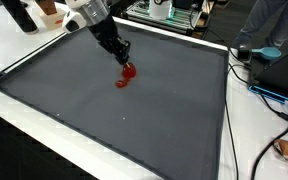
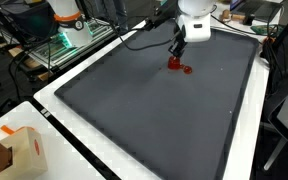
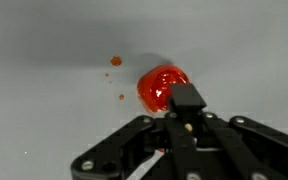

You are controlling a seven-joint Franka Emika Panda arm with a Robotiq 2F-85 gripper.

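Exterior views: both set high, looking down slantwise across the dark mat (image 1: 134, 115) (image 2: 154, 105) toward the gripper (image 1: 124, 62) (image 2: 176, 55), from different corners, at middle distance. Shared: most of the mat, gripper, red blob (image 1: 125, 76) (image 2: 180, 67). Wrist view: very near, facing down past the gripper (image 3: 187, 100) onto the red blob (image 3: 158, 88).

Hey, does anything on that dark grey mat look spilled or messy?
Yes. A glossy red blob lies on the dark grey mat at the tip of the black gripper, with small red droplets scattered beside it. In both exterior views it shows as an uneven red patch, more like a spill than a tidy object.
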